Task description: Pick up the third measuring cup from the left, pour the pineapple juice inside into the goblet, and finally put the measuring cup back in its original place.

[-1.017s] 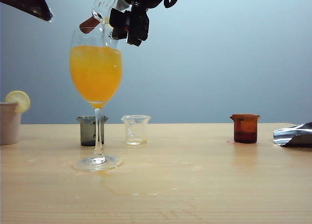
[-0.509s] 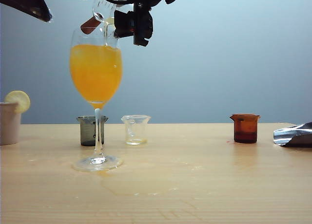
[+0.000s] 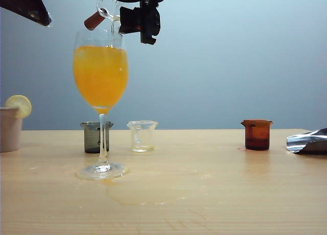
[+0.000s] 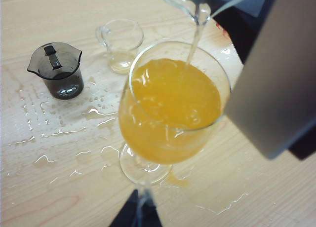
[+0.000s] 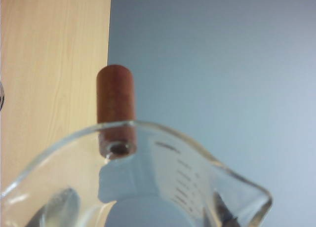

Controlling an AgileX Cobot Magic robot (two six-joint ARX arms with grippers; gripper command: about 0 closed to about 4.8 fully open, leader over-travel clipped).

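Above goblet [image 3: 100, 76] rim: right gripper [image 3: 122, 13] tilting measuring cup [image 3: 108, 9]; left gripper [image 4: 136, 214] high.

The right pincer [image 3: 143, 21] is built of black, blocky parts, with black cables looped above it. Of the left pincer [image 3: 25, 5], a dark slanted body and a grey flat finger [image 4: 276, 84] are seen.

The right claw [image 3: 134, 19] has lifted and rolled — the third measuring cup [image 3: 108, 9] sits higher, tipped further.
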